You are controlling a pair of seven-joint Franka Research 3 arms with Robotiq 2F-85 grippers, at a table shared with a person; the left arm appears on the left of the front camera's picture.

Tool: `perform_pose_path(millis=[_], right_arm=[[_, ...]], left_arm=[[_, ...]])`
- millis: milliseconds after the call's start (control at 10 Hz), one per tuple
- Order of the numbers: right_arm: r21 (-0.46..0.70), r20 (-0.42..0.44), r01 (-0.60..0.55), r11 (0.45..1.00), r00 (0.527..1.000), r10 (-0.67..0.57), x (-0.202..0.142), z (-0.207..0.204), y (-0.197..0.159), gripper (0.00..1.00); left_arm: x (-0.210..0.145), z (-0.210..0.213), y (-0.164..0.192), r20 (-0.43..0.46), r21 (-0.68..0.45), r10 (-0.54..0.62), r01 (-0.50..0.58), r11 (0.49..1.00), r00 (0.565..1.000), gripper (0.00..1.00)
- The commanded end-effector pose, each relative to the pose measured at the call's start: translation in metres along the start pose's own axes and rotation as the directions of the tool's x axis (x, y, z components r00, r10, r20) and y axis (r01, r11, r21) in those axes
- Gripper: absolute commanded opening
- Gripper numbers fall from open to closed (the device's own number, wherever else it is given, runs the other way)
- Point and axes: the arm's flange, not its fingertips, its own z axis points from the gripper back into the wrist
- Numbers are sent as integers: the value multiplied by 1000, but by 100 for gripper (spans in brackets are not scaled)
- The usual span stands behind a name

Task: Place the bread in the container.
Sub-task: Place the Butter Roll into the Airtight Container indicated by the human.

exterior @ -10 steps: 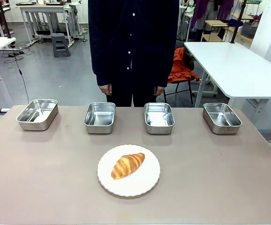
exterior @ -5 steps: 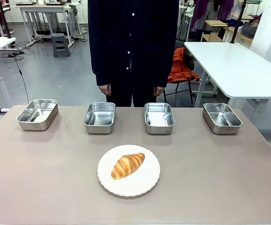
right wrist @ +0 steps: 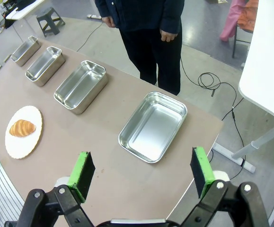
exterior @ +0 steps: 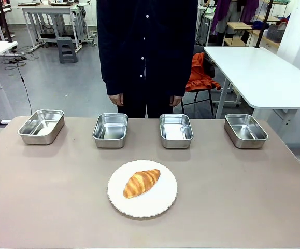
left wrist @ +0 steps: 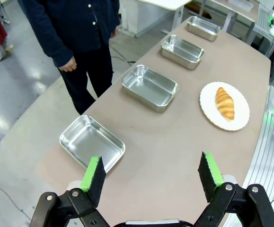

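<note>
Bread point(exterior: 141, 183) on plate point(exterior: 157, 203); left pincer point(left wrist: 152, 166) agape

golden-brown bread point(exterior: 141, 183), white plate point(exterior: 160, 201), silver container point(exterior: 110, 129)

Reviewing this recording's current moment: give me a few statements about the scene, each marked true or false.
1. The bread lies on the round white plate. True.
2. One of the four containers already holds the bread. False: all four are empty.
3. The left hand and right hand are both open. True.
4. The person's hands reach over the table. False: they hang by the person's sides, behind the far edge.
5. The plate sits beyond the containers' row. False: it is nearer the robot.
</note>
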Motion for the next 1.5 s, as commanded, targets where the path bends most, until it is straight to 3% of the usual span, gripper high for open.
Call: perform_pose_path(millis=[0, 1400], right_arm=[[6, 27, -19, 1000, 999, 19, 1, -2, -2, 100], [6, 27, -19, 1000, 999, 19, 1, -2, -2, 100]], left_arm=[[0, 2, 0, -3, 5, -5, 5, 1000, 1000, 100], [0, 2, 0, -3, 5, -5, 5, 1000, 1000, 100]])
